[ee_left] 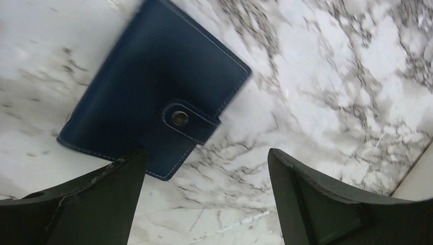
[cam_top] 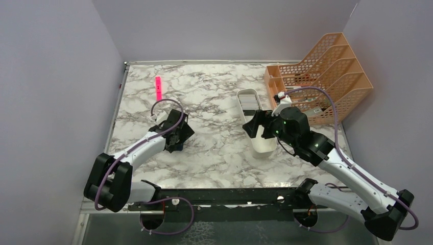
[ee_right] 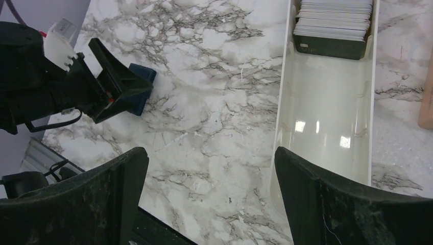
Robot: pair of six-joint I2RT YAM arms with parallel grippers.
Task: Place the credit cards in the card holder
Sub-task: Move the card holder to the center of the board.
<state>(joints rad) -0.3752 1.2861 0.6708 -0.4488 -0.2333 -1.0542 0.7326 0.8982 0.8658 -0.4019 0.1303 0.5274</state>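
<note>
A white marble table (cam_top: 219, 153) carries everything, with an orange mesh file rack (cam_top: 332, 71) standing at its far right corner. The right arm (cam_top: 347, 173) reaches from its base at the near right edge up and inward, its elbow bent and its wrist tipped down over the near end of a long white tray (ee_right: 327, 117). The right gripper (ee_right: 209, 158) hangs above the table with its jaws spread wide and nothing between them, one finger over the bare marble and the other over the tray's near end. The left arm (cam_top: 138, 150) stretches low from the near left corner toward the left middle of the table, its wrist pointing downward. The left gripper (ee_left: 207, 158) is also spread wide and holds nothing. The card holder (ee_left: 153, 92) lies flat and snapped closed on the marble just under it, skewed, with one corner beside the left-hand finger. The credit cards (ee_right: 334, 20) sit stacked at the far end of the tray, well apart from the card holder. A pink marker (cam_top: 158, 88) lies near the far left of the table.
</note>
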